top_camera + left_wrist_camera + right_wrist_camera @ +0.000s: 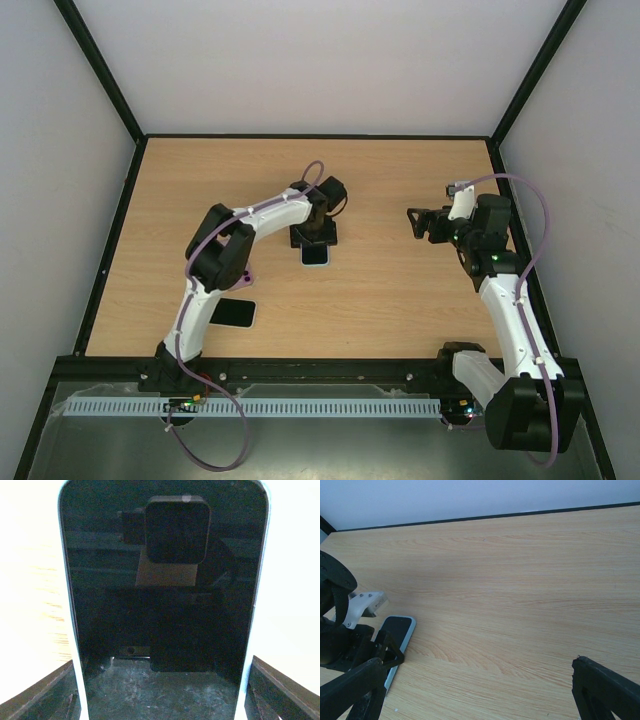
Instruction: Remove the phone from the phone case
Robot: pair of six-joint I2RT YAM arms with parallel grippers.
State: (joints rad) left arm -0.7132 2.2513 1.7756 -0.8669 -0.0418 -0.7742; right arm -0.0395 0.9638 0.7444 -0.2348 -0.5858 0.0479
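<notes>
Wall-edged table [400,300]; left pincer [314,238] straddles phone [160,605] edges.

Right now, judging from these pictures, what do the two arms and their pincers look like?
The two arms match. The left arm and the right arm have white rounded shells, black joints and black bases. A thin purple cable runs along each one. The left pincer and the right pincer are black, each with two flat, straight fingers. I see no readable markings.
</notes>
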